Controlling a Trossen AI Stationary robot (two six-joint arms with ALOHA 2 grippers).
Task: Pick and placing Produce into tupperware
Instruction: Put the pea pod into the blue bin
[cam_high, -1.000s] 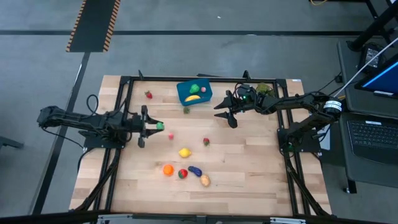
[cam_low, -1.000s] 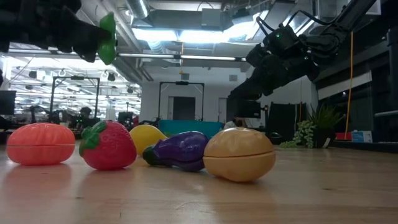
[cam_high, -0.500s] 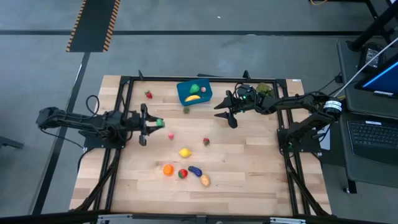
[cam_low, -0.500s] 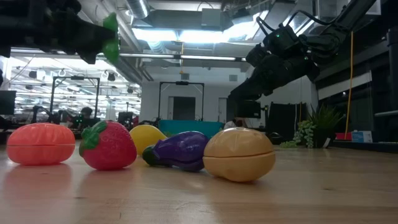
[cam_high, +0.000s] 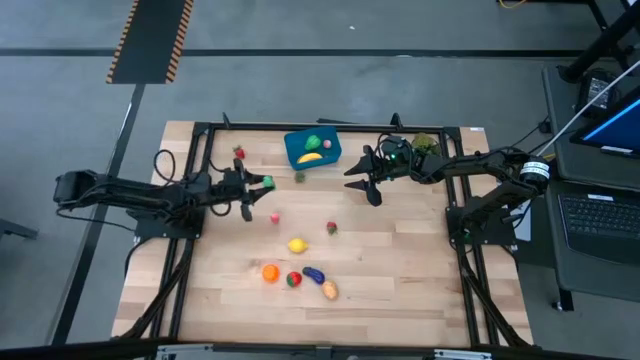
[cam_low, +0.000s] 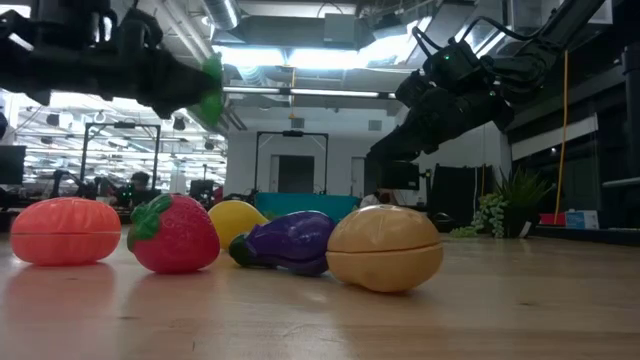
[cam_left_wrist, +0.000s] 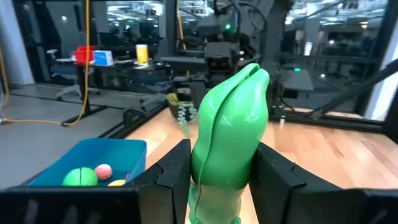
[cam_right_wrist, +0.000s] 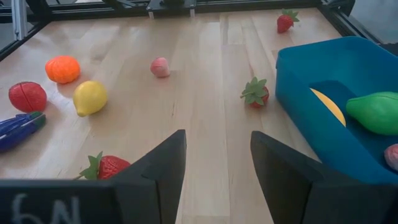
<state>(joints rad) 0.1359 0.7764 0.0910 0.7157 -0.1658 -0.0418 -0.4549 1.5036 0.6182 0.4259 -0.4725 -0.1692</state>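
The left gripper is clenched on a green vegetable. In the left wrist view the two dark fingers press on both sides of it, and it stands upright between them. In the high view this gripper hangs above the table, between the left side of the frame and the tupperware, and the green piece shows at its tip. In the low view the same green piece is high in the air, above the row of produce.

The right gripper is released and holds nothing; in the right wrist view only bare wood shows between its fingers. It waits just beside the right side of the blue box.

The tupperware stands near the far edge of the table, in the middle. Inside it lie a green pepper, a yellow banana and a small pink piece.

On the table outside the box there are: a strawberry well to the left of the box, another strawberry just in front of it, a pink piece, a third strawberry, a lemon, an orange, a red fruit, a purple eggplant and a tan potato. The last four lie close together near the front of the table.
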